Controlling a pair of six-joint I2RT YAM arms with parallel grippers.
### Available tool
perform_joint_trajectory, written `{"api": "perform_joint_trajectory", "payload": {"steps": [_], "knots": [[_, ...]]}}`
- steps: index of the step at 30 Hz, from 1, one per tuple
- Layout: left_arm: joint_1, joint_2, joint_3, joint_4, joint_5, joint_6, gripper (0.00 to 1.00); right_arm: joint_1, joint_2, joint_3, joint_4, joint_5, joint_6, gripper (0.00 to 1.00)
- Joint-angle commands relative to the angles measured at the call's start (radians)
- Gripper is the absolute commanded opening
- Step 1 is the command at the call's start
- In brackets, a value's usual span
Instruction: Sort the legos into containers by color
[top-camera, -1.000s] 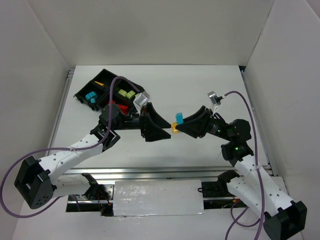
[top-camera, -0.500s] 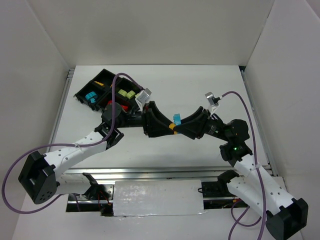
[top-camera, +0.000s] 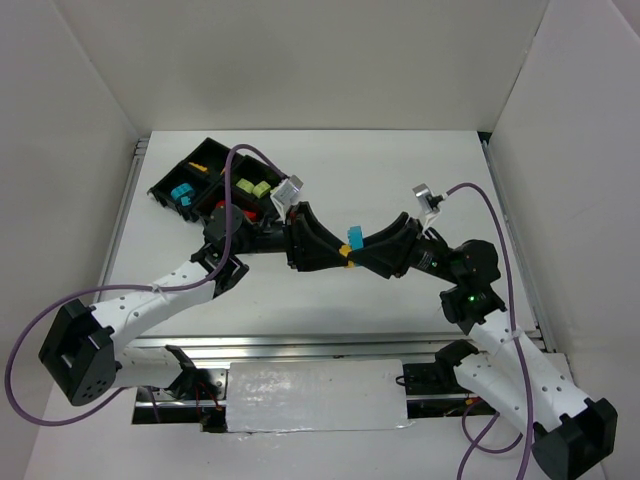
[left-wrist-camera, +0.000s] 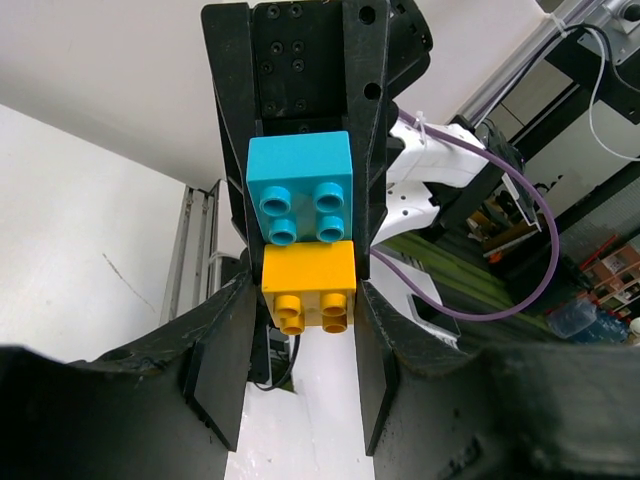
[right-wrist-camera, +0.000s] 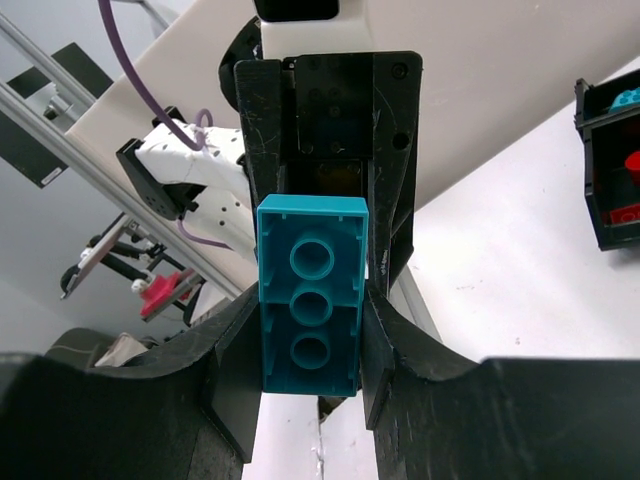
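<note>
Above the middle of the table, my two grippers meet on one stack of two legos. The teal lego (right-wrist-camera: 310, 300) is clamped in my shut right gripper (right-wrist-camera: 312, 330), hollow underside toward that camera. A yellow lego (left-wrist-camera: 308, 285) is joined to the teal lego (left-wrist-camera: 300, 185) and sits between the tips of my left gripper (left-wrist-camera: 305, 300), whose fingers (left-wrist-camera: 225, 360) press its sides. From above, the stack (top-camera: 351, 243) bridges the left gripper (top-camera: 338, 252) and the right gripper (top-camera: 364, 247). The containers are the compartments of the black tray (top-camera: 160, 187) at the back left.
The tray holds a teal brick (top-camera: 182, 193), pale green bricks (top-camera: 255, 187), red bricks (top-camera: 238, 212) and a small yellow piece (top-camera: 200, 165), each colour in its own compartment. The left arm reaches past the tray's near corner. White walls enclose the table.
My left gripper has moved right to meet the right gripper and closed its jaws from wide open onto the yellow lego. The right gripper has held still with the teal lego.
</note>
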Motion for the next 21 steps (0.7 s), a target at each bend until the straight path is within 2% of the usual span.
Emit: {"api": "perform_joint_trajectory", "payload": {"steps": [1,6,8,16,17,19,21], "knots": [[-0.017,-0.010,0.045,0.033,0.033,0.056,0.00,0.011,-0.009,0.025,-0.064,0.043,-0.057,0.00],[0.015,-0.113,0.028,-0.111,0.005,0.162,0.00,0.008,-0.070,0.051,-0.198,0.091,-0.183,0.00],[0.049,-0.150,0.011,-0.099,0.023,0.156,0.00,0.008,-0.078,0.062,-0.235,0.098,-0.212,0.00],[0.111,-0.193,-0.049,-0.011,0.075,0.087,0.00,-0.001,-0.047,0.035,-0.140,0.054,-0.171,0.00],[0.127,-0.196,-0.039,-0.037,0.054,0.093,0.00,0.001,-0.048,0.041,-0.152,0.071,-0.175,0.00],[0.163,-0.217,-0.016,-0.216,-0.012,0.142,0.00,0.002,-0.050,0.055,-0.238,0.120,-0.209,0.00],[0.242,-0.230,0.028,-0.350,-0.114,0.178,0.00,0.002,-0.056,0.084,-0.349,0.209,-0.232,0.00]]}}
